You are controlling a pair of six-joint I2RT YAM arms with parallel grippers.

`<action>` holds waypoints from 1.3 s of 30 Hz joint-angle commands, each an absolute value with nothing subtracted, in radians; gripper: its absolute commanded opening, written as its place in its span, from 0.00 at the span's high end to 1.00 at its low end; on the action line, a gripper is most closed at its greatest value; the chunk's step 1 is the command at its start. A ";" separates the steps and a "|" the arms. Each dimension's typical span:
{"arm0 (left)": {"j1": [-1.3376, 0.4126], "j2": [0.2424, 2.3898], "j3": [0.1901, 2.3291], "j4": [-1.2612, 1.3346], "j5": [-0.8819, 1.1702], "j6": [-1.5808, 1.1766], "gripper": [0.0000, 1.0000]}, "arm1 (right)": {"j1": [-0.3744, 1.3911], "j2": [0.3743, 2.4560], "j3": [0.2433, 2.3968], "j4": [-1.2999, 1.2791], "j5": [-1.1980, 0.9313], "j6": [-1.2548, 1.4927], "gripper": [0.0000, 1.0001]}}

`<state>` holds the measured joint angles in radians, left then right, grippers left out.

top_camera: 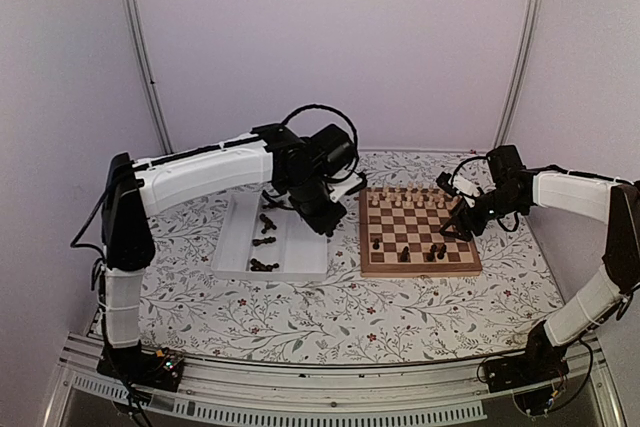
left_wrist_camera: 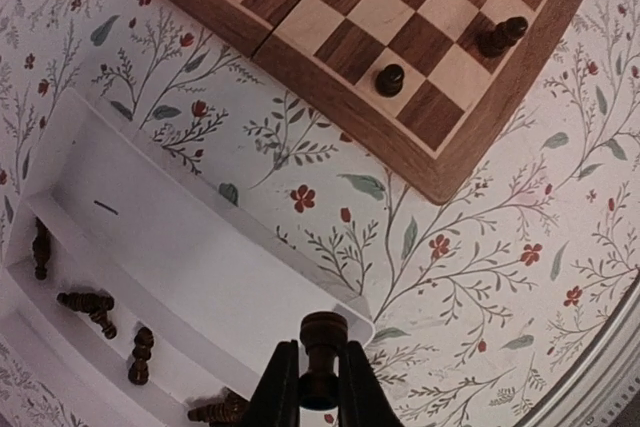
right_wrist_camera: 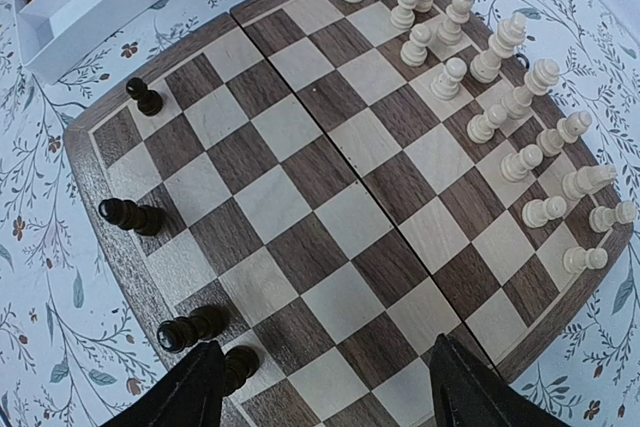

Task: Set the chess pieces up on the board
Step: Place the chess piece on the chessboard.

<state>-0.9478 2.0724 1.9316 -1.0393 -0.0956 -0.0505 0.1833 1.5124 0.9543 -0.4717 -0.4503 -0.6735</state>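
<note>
The chessboard (top_camera: 420, 237) lies right of centre; it also shows in the left wrist view (left_wrist_camera: 420, 57) and the right wrist view (right_wrist_camera: 330, 187). Several dark chess pieces stand along its near rows (top_camera: 437, 251), (right_wrist_camera: 130, 215). More dark pieces lie in the white tray (top_camera: 264, 265), (left_wrist_camera: 90, 304). My left gripper (left_wrist_camera: 323, 387) is shut on a dark chess piece (left_wrist_camera: 324, 339), held above the tray's corner. My right gripper (right_wrist_camera: 325, 387) is open and empty over the board's near right part, a dark piece (right_wrist_camera: 238, 365) beside its left finger.
The white tray (top_camera: 240, 232) stands left of the board. Pale wooden pieces (right_wrist_camera: 500, 137) fill the board's far rows. A floral cloth (top_camera: 330, 317) covers the table.
</note>
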 commanded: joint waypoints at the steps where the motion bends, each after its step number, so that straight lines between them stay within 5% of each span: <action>1: -1.003 2.188 2.053 -1.034 -0.013 -0.024 0.88 | 0.189 1.519 0.954 -0.486 -0.439 -0.683 0.27; 14: -1.042 2.405 2.280 -1.010 0.058 -0.023 0.88 | 0.190 1.519 0.953 -0.486 -0.436 -0.686 0.27; 39: -1.025 2.507 2.345 -0.963 0.035 -0.023 0.87 | 0.189 1.540 0.954 -0.488 -0.426 -0.689 0.27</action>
